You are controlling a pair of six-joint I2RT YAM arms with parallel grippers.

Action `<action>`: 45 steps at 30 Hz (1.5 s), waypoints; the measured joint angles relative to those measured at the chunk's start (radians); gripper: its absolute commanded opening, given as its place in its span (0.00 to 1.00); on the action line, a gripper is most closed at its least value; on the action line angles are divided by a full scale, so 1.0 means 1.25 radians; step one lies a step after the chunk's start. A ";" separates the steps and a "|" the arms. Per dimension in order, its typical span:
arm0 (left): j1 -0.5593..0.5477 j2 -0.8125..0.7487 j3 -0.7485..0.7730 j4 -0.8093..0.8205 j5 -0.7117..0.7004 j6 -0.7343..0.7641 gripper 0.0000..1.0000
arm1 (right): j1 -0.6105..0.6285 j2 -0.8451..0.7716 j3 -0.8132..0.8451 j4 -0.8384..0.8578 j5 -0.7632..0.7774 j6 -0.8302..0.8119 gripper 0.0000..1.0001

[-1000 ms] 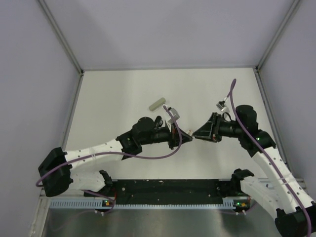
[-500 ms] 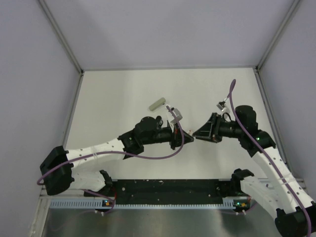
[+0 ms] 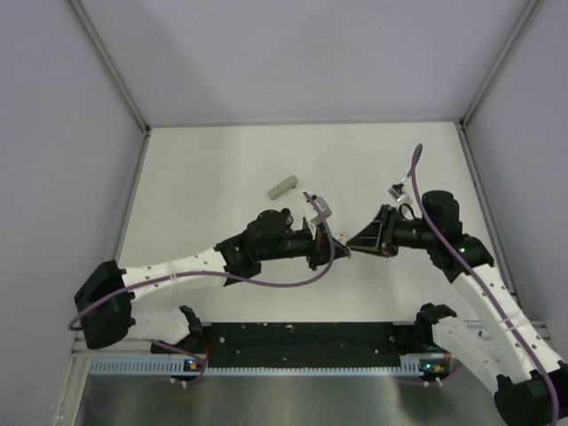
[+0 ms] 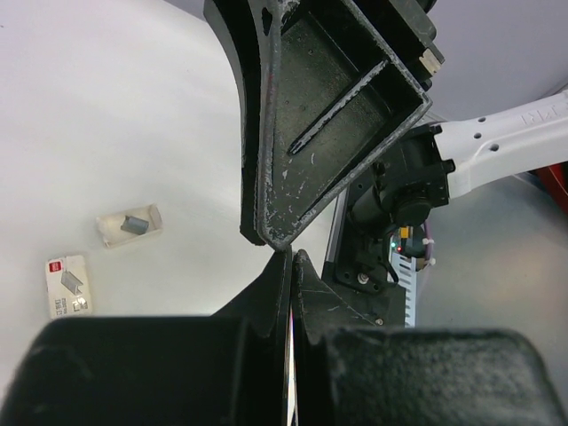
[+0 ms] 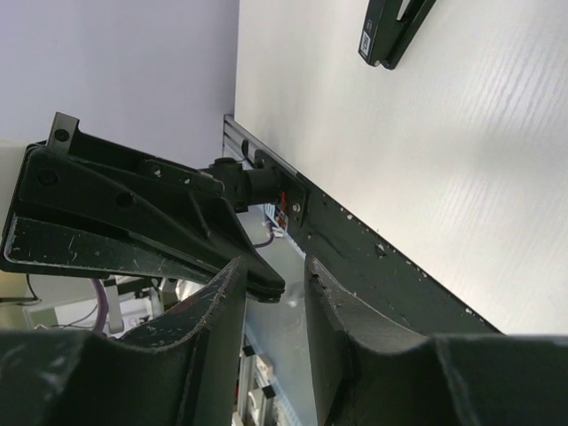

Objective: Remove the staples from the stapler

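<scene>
Near the middle of the table (image 3: 204, 169) the two grippers meet tip to tip. The left gripper (image 4: 291, 262) is closed, its fingers pressed flat together with nothing recognisable between them. The right gripper (image 5: 277, 271) stands partly open and grips nothing; the left one's tip pokes into the gap between its fingers.

Only the left wrist view shows the staples (image 4: 131, 225). They are a short grey strip in what looks like a small clear case, lying on the table near the grippers, with a white card (image 4: 67, 285) close by.

The right wrist view shows the stapler (image 5: 395, 31). It lies flat on the table beyond the left gripper, touched by neither. Its long axis runs roughly near to far, crossways to the black rail (image 5: 373, 253) at the near edge; which end is the front I cannot tell.

The overhead view shows only the stapler's dark far end, behind the left gripper, and it alone shows the pale green stick (image 3: 282, 187), farther back and left of centre.
</scene>
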State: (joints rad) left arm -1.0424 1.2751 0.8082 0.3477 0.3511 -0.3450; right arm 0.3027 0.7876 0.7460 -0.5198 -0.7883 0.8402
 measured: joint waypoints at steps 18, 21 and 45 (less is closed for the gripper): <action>-0.004 0.016 -0.006 -0.033 -0.055 0.006 0.00 | 0.000 0.020 -0.077 0.016 0.054 -0.041 0.34; -0.005 -0.010 -0.029 -0.047 -0.094 0.006 0.02 | 0.001 0.049 -0.120 0.010 0.073 -0.075 0.34; -0.009 -0.522 -0.134 -0.683 -0.746 -0.351 0.57 | 0.462 0.362 -0.078 0.170 0.279 -0.063 0.52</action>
State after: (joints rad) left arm -1.0531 0.6231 0.6411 -0.5064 -0.5812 -0.7837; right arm 0.8803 1.2396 0.6483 -0.3069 -0.4400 0.7616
